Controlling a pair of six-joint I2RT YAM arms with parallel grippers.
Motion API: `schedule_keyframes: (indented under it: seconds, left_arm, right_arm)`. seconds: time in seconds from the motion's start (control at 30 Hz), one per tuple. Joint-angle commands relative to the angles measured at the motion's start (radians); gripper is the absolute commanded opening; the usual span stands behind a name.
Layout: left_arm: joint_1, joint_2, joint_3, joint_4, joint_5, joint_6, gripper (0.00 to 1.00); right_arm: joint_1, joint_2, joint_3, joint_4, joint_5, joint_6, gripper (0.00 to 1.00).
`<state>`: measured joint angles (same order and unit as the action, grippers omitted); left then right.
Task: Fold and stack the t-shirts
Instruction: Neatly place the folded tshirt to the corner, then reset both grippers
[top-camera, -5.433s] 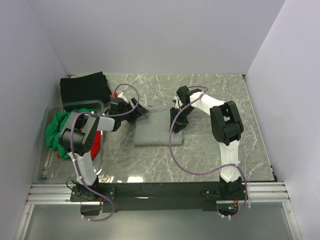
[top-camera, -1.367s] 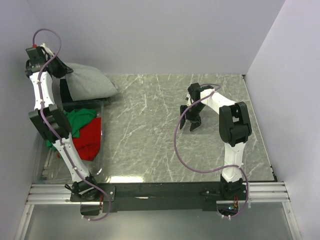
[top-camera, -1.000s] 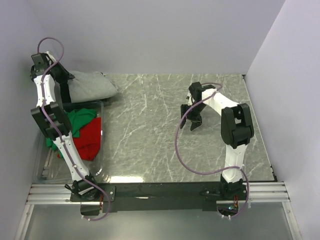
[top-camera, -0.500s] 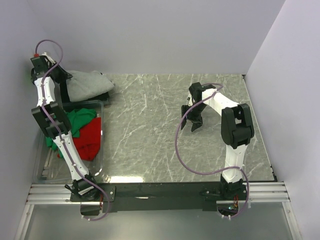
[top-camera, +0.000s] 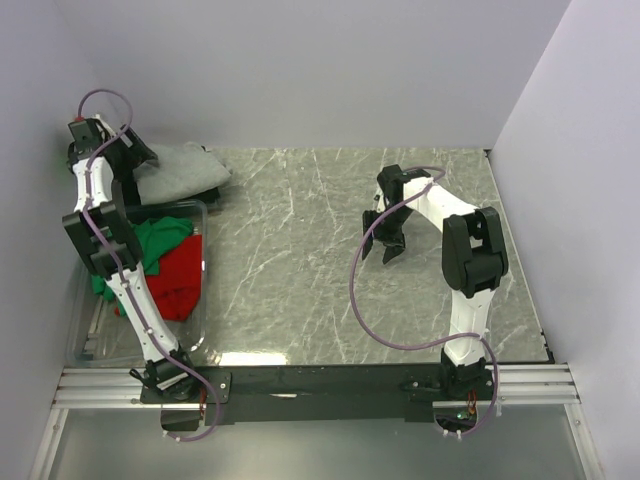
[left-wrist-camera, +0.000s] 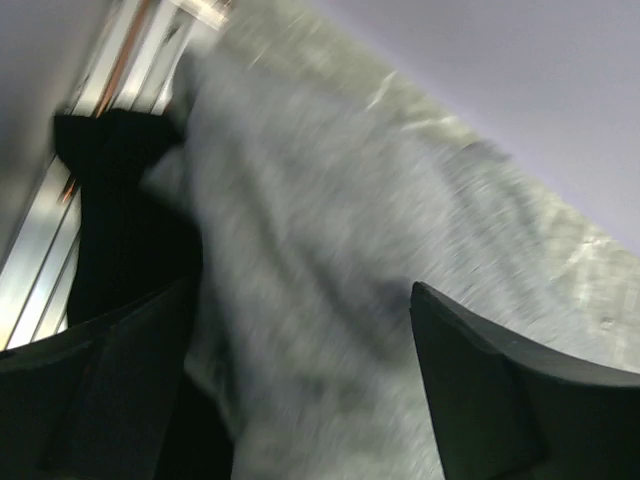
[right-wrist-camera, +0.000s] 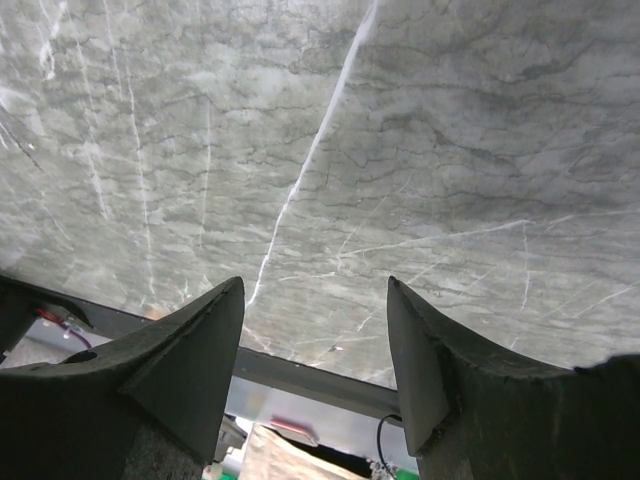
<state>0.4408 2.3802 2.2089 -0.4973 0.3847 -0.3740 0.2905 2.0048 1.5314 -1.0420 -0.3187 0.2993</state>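
Since a sec or so ago the grey t-shirt (top-camera: 185, 170) has dropped from its lifted, hanging pose & now lies bunched at the far-L corner of the marble table (top-camera: 300, 290), and the L gripper (left-wrist-camera: 300, 290) has let go of it. We see its fingers (left-wrist-camera: 470, 400) spread wide in the L wrist view, grey cloth below them, none pinched; that view is blurred. The grey one rests on top of the black t-shirt (left-wrist-camera: 125, 230), which peeks out at the L of that view. The L arm (top-camera: 95, 200) reaches up along the L wall, wrist just above the pile.

R gripper (top-camera: 385, 245) hasn't shifted: it hovers over bare marble, mid-R of the table, well apart from the shirts. Its fingers (right-wrist-camera: 190, 360) stand apart w/ nothing btwn them.

Green t-shirt (top-camera: 160, 238) & red t-shirt (top-camera: 180, 285) sit crumpled in the clear bin (top-camera: 85, 345) at the near L, green toward the far end, red beside it, touching. The bin is just nearer to us than the grey/black pile.
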Motion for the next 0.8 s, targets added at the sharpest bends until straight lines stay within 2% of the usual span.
schedule_keyframes:
  seconds: [0.0, 0.1, 0.2, 0.23, 0.33, 0.43, 0.63, 0.67, 0.7, 0.77]
  left_arm:
    - [-0.020, -0.180, -0.081, -0.004, -0.140, 0.029, 0.93]
    - [-0.051, -0.300, -0.195, 0.016, -0.243, 0.021, 0.99]
    - [-0.099, -0.409, -0.285, 0.020, -0.346, 0.017, 0.99]
    - [-0.120, -0.433, -0.304, 0.003, -0.439, -0.012, 1.00]
    - [-0.143, -0.518, -0.371, -0.024, -0.574, -0.086, 0.99]
    - [-0.200, -0.620, -0.468, -0.030, -0.660, -0.127, 0.99]
    - [-0.373, -0.883, -0.806, 0.078, -0.753, -0.166, 0.99]
    - [-0.425, -0.947, -0.904, 0.095, -0.756, -0.190, 1.00]
    - [-0.435, -0.979, -0.948, 0.114, -0.759, -0.210, 0.99]
    - [-0.531, -1.067, -1.061, 0.127, -0.776, -0.264, 0.99]
  right_arm:
    - [0.006, -0.066, 0.027, 0.002, 0.027, 0.015, 0.66]
    - [0.007, -0.101, 0.019, 0.023, 0.039, 0.026, 0.66]
    - [0.007, -0.133, 0.007, 0.043, 0.055, 0.034, 0.66]
    - [0.007, -0.152, 0.000, 0.051, 0.062, 0.037, 0.66]
    - [0.006, -0.184, -0.033, 0.088, 0.085, 0.050, 0.66]
    - [0.006, -0.247, -0.074, 0.137, 0.108, 0.064, 0.66]
    - [0.006, -0.357, -0.183, 0.250, 0.196, 0.098, 0.66]
    - [0.007, -0.392, -0.197, 0.267, 0.211, 0.101, 0.66]
    - [0.006, -0.411, -0.211, 0.293, 0.236, 0.107, 0.66]
    - [0.007, -0.468, -0.250, 0.336, 0.266, 0.112, 0.66]
